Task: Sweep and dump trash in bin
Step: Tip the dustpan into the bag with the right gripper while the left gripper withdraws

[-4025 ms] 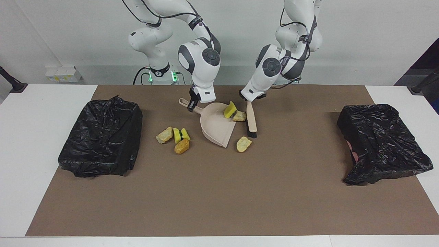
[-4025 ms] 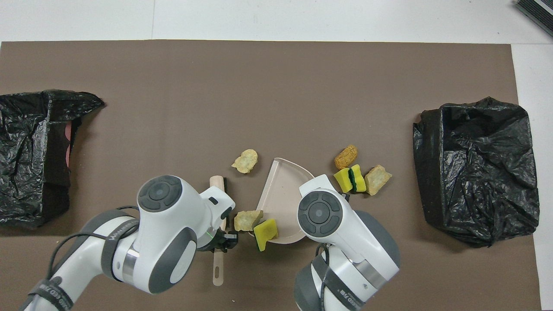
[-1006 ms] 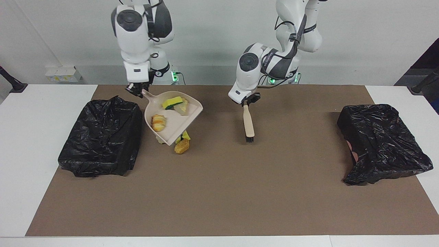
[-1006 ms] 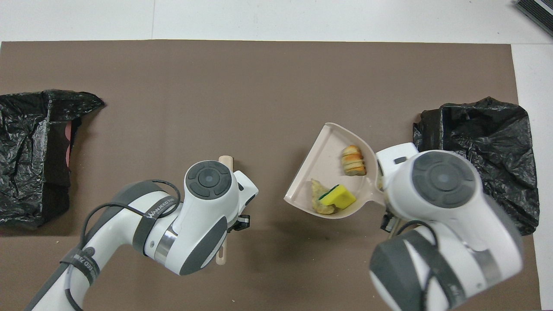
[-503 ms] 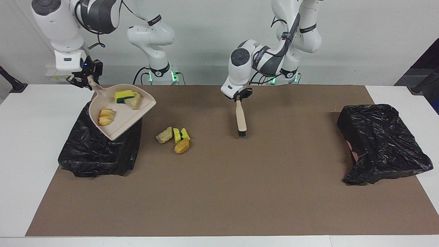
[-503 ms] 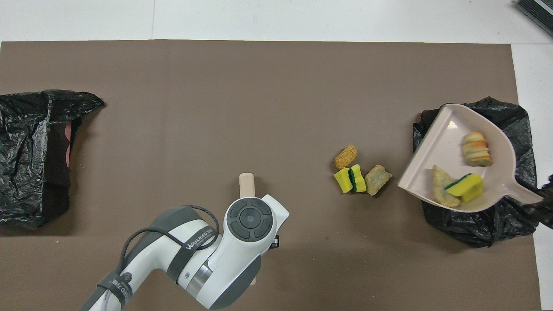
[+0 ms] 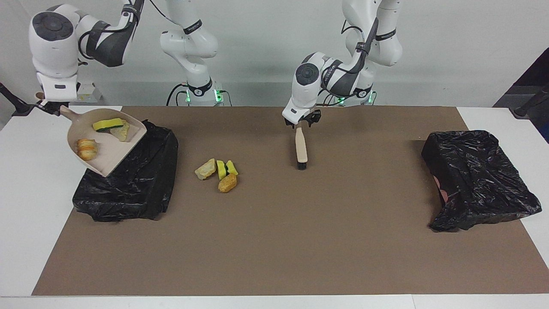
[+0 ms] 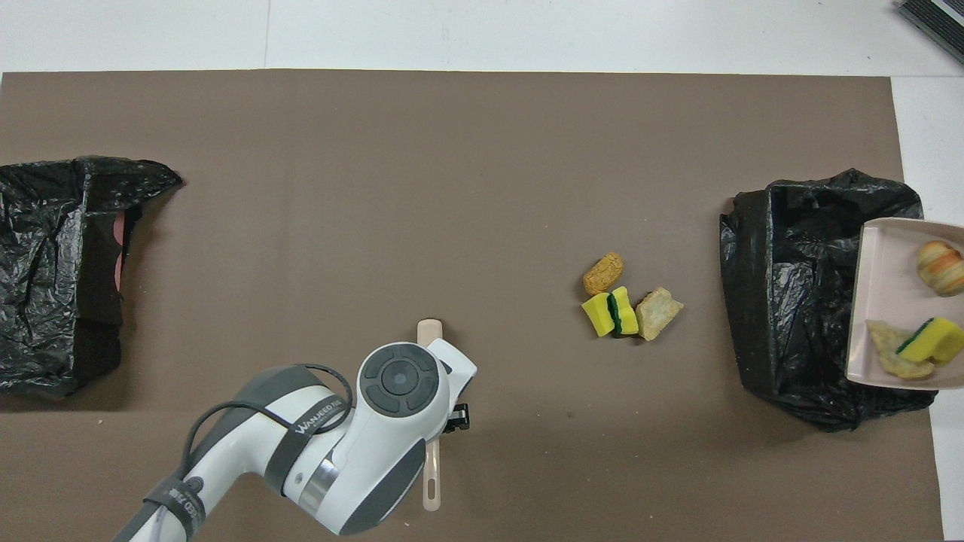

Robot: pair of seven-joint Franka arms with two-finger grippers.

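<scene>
Your white tabletop (image 7: 25, 206) carries a brown mat (image 7: 274, 240). On the mat you have a black-bagged bin (image 7: 128, 184) at the right arm's end, another black-bagged bin (image 7: 476, 180) at the left arm's end, and a trash cluster (image 7: 218, 173) lying between them

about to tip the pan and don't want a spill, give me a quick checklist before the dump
1. Right gripper jaws shut on the handle of the beige plastic dustpan: ok.
2. Dustpan's open lip over the black-bagged bin at the right arm's end: ok.
3. Load aboard, yellow-green sponge piece, pale lump, striped orange nugget: ok.
4. Brown mat swept: not ok, a loose trash pile lies beside the bin.
5. Left gripper over the beige brush, away from the bin: ok.
</scene>
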